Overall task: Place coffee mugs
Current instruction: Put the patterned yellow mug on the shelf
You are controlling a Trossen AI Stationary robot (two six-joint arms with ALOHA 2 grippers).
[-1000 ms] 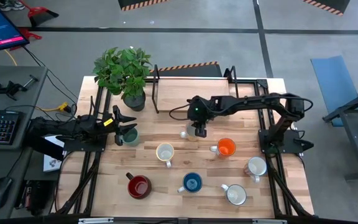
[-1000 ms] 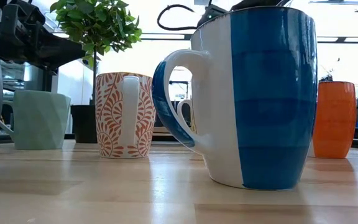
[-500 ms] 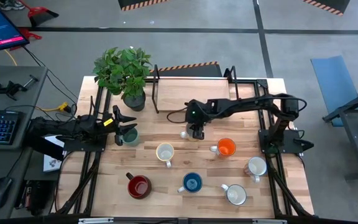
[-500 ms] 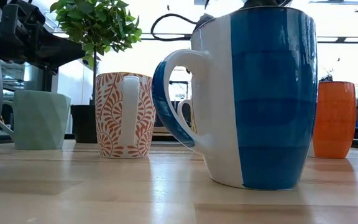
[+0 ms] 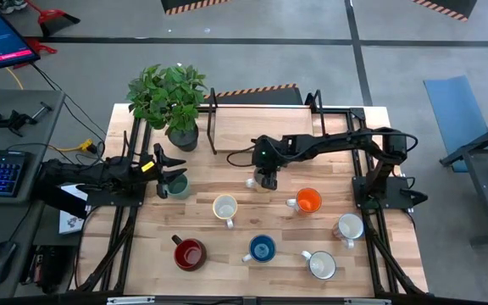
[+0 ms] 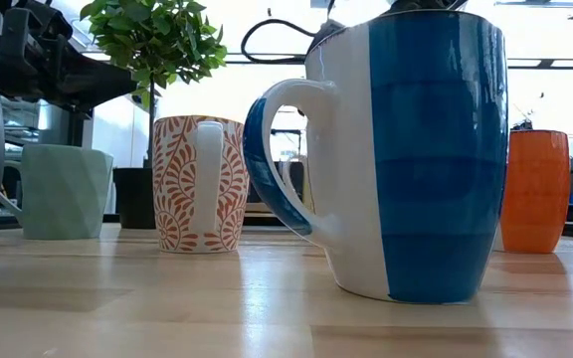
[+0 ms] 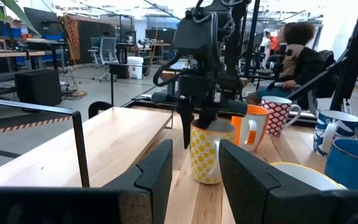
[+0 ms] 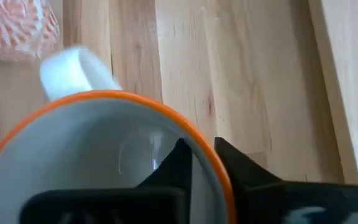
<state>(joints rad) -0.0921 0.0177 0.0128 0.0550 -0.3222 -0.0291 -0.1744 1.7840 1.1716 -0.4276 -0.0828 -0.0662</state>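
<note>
Wooden worktop (image 5: 227, 157) at frame centre: the right gripper (image 5: 266, 180) pinches the rim of a yellow mug (image 7: 205, 154), one finger inside, apparently picking it up, while the left gripper (image 5: 172, 167), fingers spread, waits over a teal mug (image 5: 177, 185) at left.

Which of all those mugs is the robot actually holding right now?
The yellow-patterned mug with the orange rim, mid-table. The right gripper pinches its rim, one finger inside and one outside. All the other mugs, like the orange mug beside it, stand free.
</note>
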